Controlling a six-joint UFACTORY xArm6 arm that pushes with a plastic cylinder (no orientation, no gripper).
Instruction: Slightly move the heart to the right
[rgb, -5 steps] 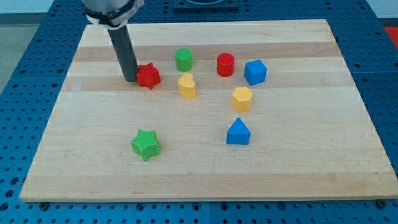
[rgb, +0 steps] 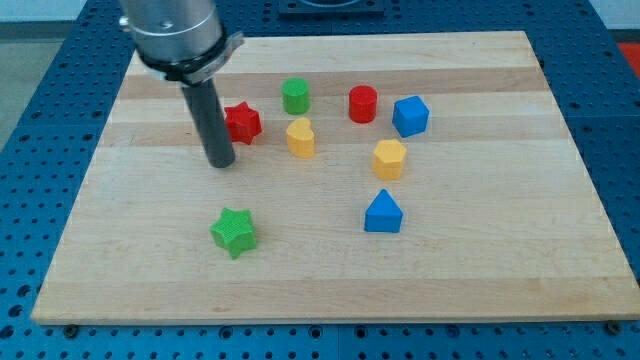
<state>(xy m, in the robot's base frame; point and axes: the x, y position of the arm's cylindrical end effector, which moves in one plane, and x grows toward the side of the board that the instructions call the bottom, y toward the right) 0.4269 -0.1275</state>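
The yellow heart (rgb: 300, 137) sits on the wooden board (rgb: 480, 250) a little above its middle. My tip (rgb: 221, 162) rests on the board to the left of the heart and slightly below it, with a clear gap between them. The red star (rgb: 241, 122) lies just above and right of the tip, between the rod and the heart, and does not touch the tip.
A green cylinder (rgb: 295, 96) stands above the heart. A red cylinder (rgb: 363, 104) and a blue cube (rgb: 410, 116) are to its upper right. A yellow hexagon (rgb: 389, 158), a blue house-shaped block (rgb: 383, 212) and a green star (rgb: 234, 232) lie lower.
My tip has moved down and slightly right, away from the red star's left side. The red star has shifted slightly to the right; the other blocks have not moved.
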